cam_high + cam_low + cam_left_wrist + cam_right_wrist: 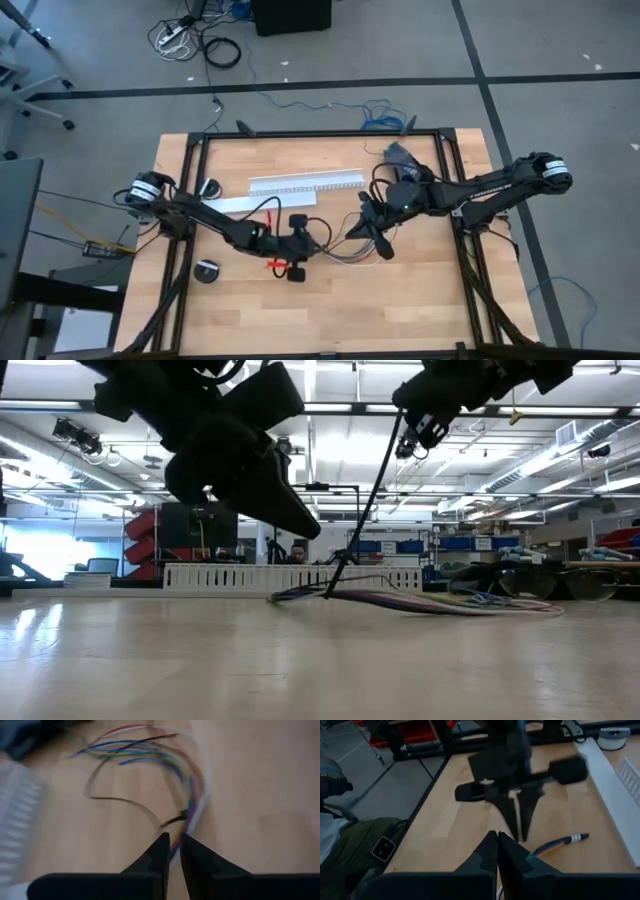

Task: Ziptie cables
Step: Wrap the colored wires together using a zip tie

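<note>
Both arms meet mid-table in the high view, over the cables (345, 245). In the low view the ziptie (362, 510) slants up from the bundle into the right gripper (497, 837), pressed shut on it, probably to thread it. Seen from its wrist, the left gripper (172, 840) hovers nearly closed, holding nothing. No containers.

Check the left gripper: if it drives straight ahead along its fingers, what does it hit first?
Probably the cables: the bundle curves just past the left gripper fingertips, with a thin dark strand crossing there. The gripper is a little way above the table, slanting down, so it could meet the table instead.
</note>
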